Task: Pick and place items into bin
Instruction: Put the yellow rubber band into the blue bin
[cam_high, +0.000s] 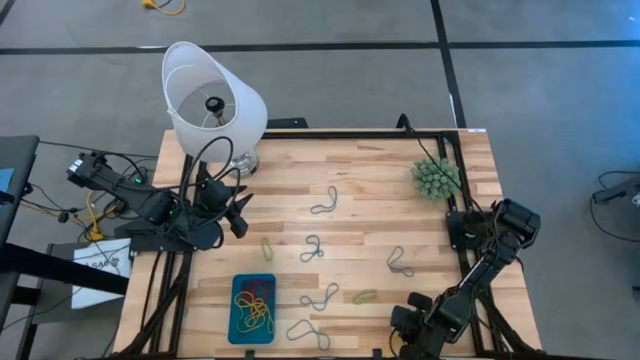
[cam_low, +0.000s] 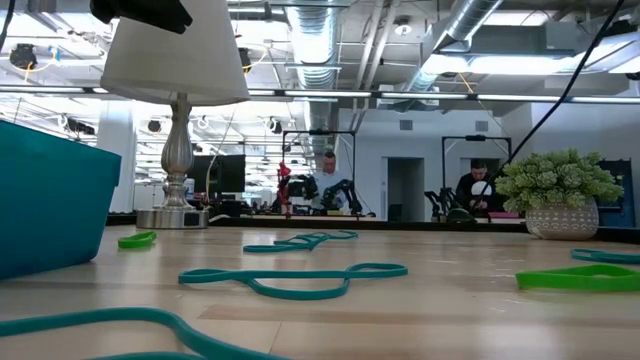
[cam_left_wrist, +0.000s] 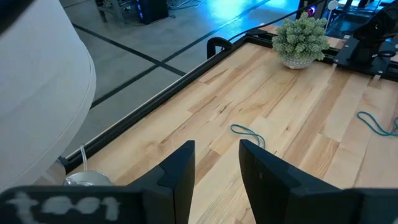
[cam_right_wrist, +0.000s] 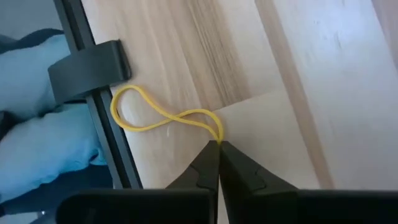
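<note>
My right gripper (cam_right_wrist: 215, 147) is down at the table's near right edge (cam_high: 408, 328), shut on a yellow rubber band (cam_right_wrist: 163, 116) lying in a twisted figure-eight on the wood. My left gripper (cam_left_wrist: 216, 158) hangs open over the table's left side (cam_high: 236, 214), beside the lamp, touching nothing. The teal bin (cam_high: 235, 330) rests flat near the front left, with red and yellow bands (cam_high: 254, 303) inside. Several more bands lie flat on the wood: grey-blue ones (cam_high: 324, 202) (cam_high: 313, 249) (cam_high: 400, 262) and green ones (cam_high: 364, 296) (cam_high: 268, 247). My right gripper pinches one end of the yellow band's loop (cam_right_wrist: 216, 132) between its two fingertips (cam_right_wrist: 205, 163). The fingers come from above, steeply slanted down. The rest of the band lies slack on the table, its other end (cam_right_wrist: 119, 102) by the black edge rail.
A white-shaded lamp (cam_high: 210, 100) stands at the far left. A spiky green plant ball (cam_high: 436, 178) sits at the far right. A black rail and clamp (cam_right_wrist: 93, 68) run along the table edge next to the yellow band. Bare wood lies in the middle.
</note>
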